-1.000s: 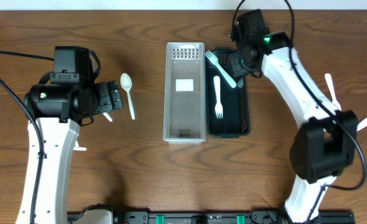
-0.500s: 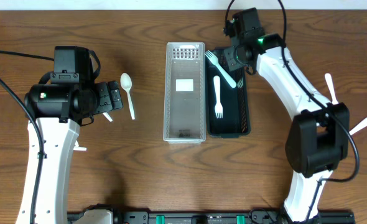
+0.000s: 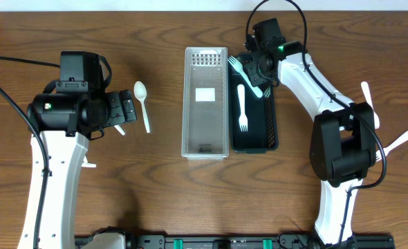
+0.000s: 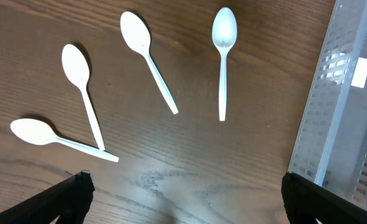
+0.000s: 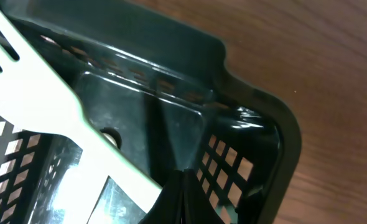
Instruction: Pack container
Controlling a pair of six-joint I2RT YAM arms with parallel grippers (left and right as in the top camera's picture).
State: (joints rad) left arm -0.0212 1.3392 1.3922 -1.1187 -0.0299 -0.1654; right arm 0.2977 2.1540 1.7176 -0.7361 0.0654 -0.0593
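Observation:
A dark green tray (image 3: 273, 131) holds one white fork (image 3: 243, 107) lying flat and a second white fork (image 3: 247, 76) leaning on its far left rim. My right gripper (image 3: 256, 69) is shut and empty at the tray's far end. In the right wrist view its closed fingertips (image 5: 183, 190) sit inside the tray (image 5: 258, 106), right beside the leaning fork (image 5: 59, 112). A clear slotted tray (image 3: 205, 138) stands to the left. My left gripper (image 3: 124, 111) is open above the table (image 4: 183, 208), near several white spoons (image 4: 222, 56).
Two more white forks (image 3: 368, 102) (image 3: 400, 141) lie at the right edge, partly behind the right arm. One spoon (image 3: 142, 104) shows beside the left gripper from above; the others are under the arm. The clear tray's wall (image 4: 345, 106) is at the right of the left wrist view.
My right gripper has moved left and slightly forward, to the far end of the dark tray next to the leaning fork. The left arm and the cutlery have not moved.

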